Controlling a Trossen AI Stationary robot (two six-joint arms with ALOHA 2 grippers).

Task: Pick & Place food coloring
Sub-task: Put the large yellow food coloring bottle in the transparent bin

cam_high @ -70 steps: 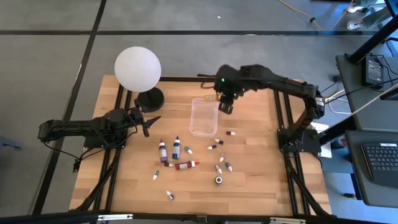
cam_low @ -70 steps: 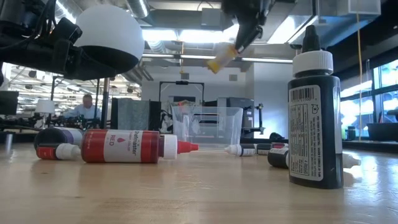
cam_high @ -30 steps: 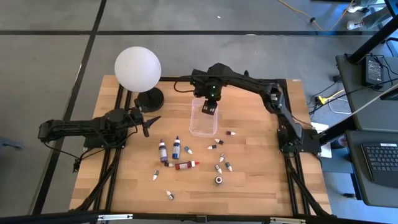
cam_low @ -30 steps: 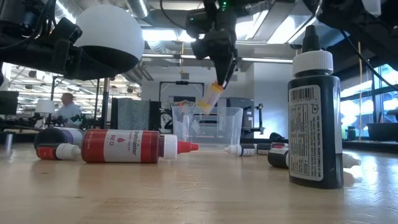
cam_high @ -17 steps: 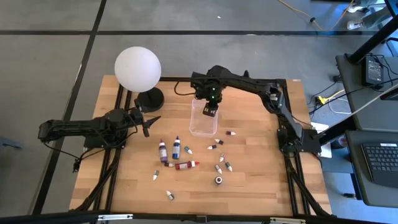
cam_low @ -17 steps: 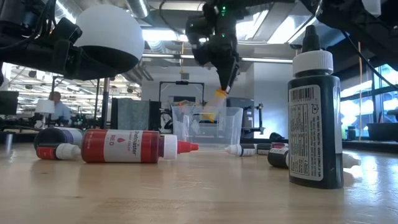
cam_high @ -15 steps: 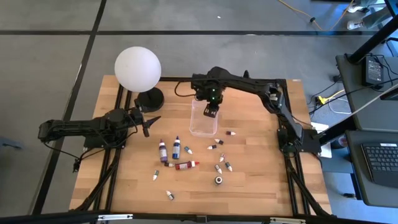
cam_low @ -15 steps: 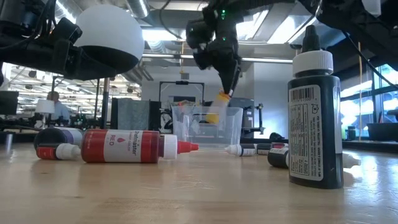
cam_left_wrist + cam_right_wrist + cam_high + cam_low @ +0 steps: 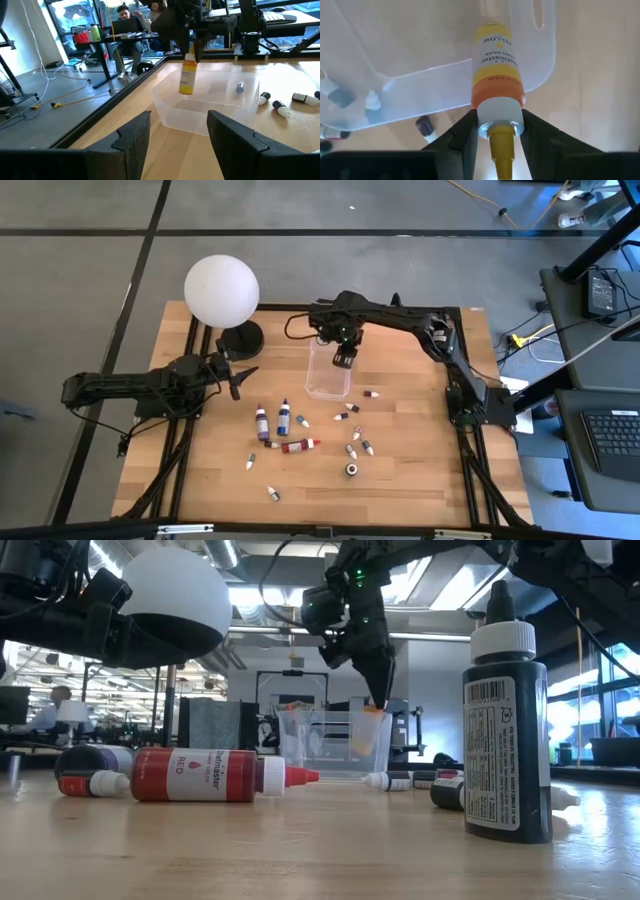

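My right gripper (image 9: pixel 343 360) is shut on a yellow food coloring bottle (image 9: pixel 497 60) over the clear plastic box (image 9: pixel 328 375). In the low view the bottle (image 9: pixel 365 735) reaches down between the box's walls (image 9: pixel 300 745). Several more bottles lie or stand on the table near the box: purple (image 9: pixel 262 422), blue (image 9: pixel 284 417), red (image 9: pixel 298 446) on its side, a dark one (image 9: pixel 505 740) upright, and tiny ones. My left gripper (image 9: pixel 240 375) is open and empty at the table's left, pointing at the box. My right gripper pinches the bottle's white cap (image 9: pixel 500 117) between its two fingers, which come from above and point down. The bottle hangs below the fingers, bottom down and almost upright (image 9: pixel 187 75). Its lower end is inside the box, clear of the box's floor.
A big white globe lamp (image 9: pixel 221 290) on a dark foot stands at the far left. A small bottle (image 9: pixel 240 87) shows through the box's clear wall, outside it. Tiny bottles (image 9: pixel 371 394) lie to the box's right. A person sits in the room beyond (image 9: pixel 127 17).
My right gripper has gone down and slightly toward the table's front with the yellow bottle. The bottle has swung from tilted to almost upright, and its lower end has passed below the box's rim. The gripper stays shut on the cap.
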